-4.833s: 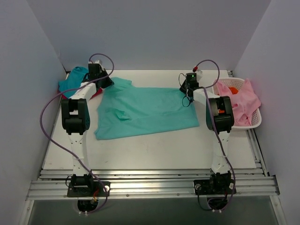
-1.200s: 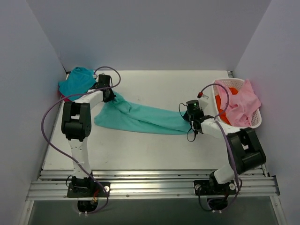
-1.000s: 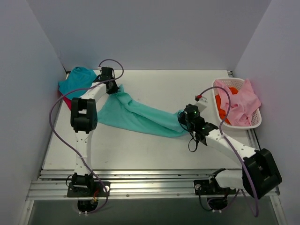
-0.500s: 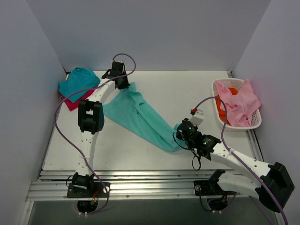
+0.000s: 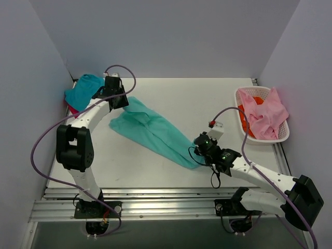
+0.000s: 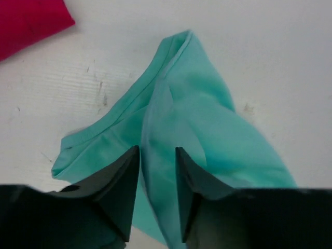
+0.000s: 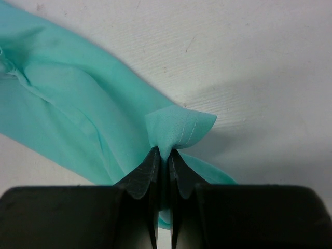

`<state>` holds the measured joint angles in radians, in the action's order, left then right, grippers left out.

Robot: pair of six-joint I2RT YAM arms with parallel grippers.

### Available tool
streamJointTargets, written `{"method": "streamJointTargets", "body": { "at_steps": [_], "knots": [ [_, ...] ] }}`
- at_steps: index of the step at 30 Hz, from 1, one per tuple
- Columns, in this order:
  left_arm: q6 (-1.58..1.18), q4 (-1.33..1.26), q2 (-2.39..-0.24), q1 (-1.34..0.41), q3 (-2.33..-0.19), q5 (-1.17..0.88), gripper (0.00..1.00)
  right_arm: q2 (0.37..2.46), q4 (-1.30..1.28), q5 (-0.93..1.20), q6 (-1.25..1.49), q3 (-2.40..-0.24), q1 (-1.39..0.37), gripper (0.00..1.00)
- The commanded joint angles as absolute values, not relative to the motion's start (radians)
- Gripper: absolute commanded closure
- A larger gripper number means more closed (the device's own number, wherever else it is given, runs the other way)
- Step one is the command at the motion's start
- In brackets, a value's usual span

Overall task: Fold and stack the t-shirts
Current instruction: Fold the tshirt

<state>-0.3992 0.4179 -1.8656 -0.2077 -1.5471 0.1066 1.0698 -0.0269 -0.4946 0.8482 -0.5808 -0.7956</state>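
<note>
I'm reading this as early in the fold: the mint-green t-shirt (image 5: 155, 132) is lying on the table (image 5: 171, 91) as a long bunched band, not a neat rectangle, so nothing about it is looking finished to me. It is running slantwise from the far left, just beside the left gripper (image 6: 157, 150), down toward the near middle, where the right gripper (image 7: 164, 153) is meeting its end. The right fingers are clenched tight on a small hemmed corner of that shirt, which is poking up above the tips like a little tent. The left fingers are standing a narrow gap apart, with mint cloth showing through the gap and looking slack, not squeezed, so I'm judging that end as let go. Up in the far left corner the teal t-shirt (image 5: 83, 91) is sitting on top of the magenta-red t-shirt (image 6: 26, 21); I'm taking those two as the stack already under way, though I'm not able to tell how tidily they are folded. That is leaving the mint one to be spread, folded and carried over. Pink cloth (image 5: 267, 114) is spilling over the white basket (image 5: 282, 136) at the right, well apart from the work. The mint fabric is looking thin and limp, creased along its length, with layers doubled over at the far end.
</note>
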Motion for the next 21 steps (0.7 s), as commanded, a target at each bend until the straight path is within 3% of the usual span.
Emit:
{"method": "streamJointTargets", "body": {
  "at_steps": [1,4,6,21],
  "knots": [
    [-0.417,0.4,-1.862,-0.213,-1.451,0.146,0.54,1.072,-0.04,-0.537,0.857,-0.595,-0.807,1.0],
    [-0.449,0.411,-1.884,-0.215,-1.396,0.152,0.26,1.069,-0.048,-0.538,0.862,-0.592,-0.808,1.0],
    [-0.468,0.39,-1.888,-0.215,-1.361,0.158,0.21,1.071,-0.049,-0.538,0.861,-0.592,-0.807,1.0],
    [-0.543,0.388,-1.789,-0.224,-1.216,0.195,0.18,1.129,-0.02,-0.548,0.864,-0.594,-0.81,1.0]
  ]
}}
